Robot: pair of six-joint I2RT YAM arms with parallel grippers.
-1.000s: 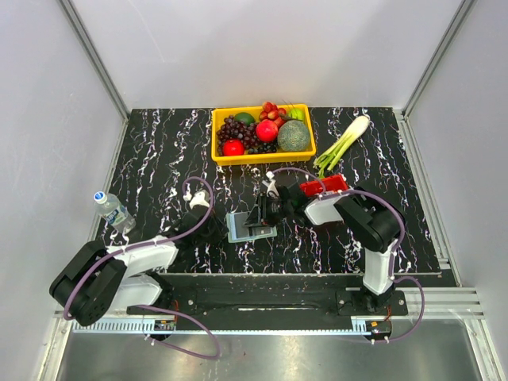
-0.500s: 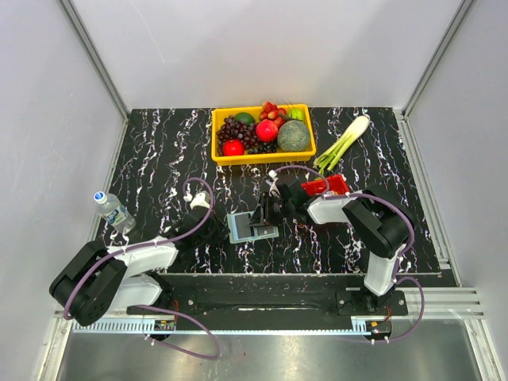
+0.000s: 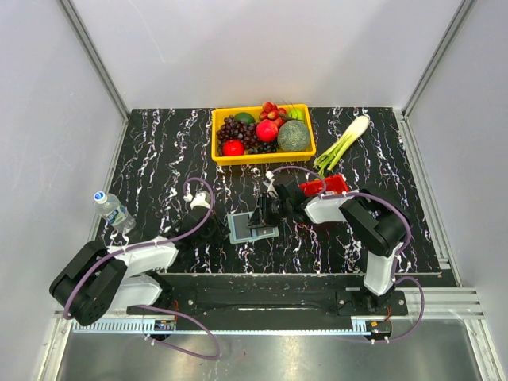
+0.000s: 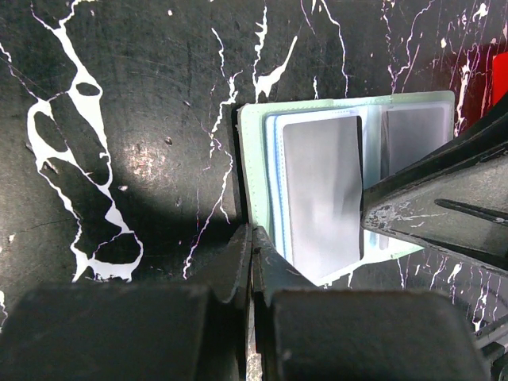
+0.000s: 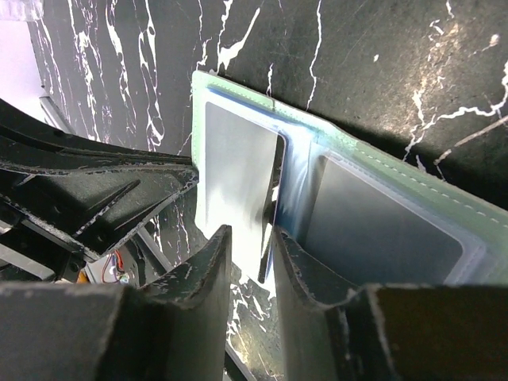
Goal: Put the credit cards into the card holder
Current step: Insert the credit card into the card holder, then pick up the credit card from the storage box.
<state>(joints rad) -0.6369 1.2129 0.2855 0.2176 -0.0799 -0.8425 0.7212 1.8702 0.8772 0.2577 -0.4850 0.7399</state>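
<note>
While left gripper (image 4: 251, 238) presses closed (at card holder (image 4: 252, 143)), right gripper (image 5: 250, 238) has its fingers astride credit card's edge

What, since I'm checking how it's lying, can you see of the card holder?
The card holder is a pale green soft wallet lying open and flat on the black marbled table. Two clear plastic sleeves show grey credit cards. The shut left gripper meets one edge; the right gripper has its fingers astride one card's edge, grip unclear.
</note>
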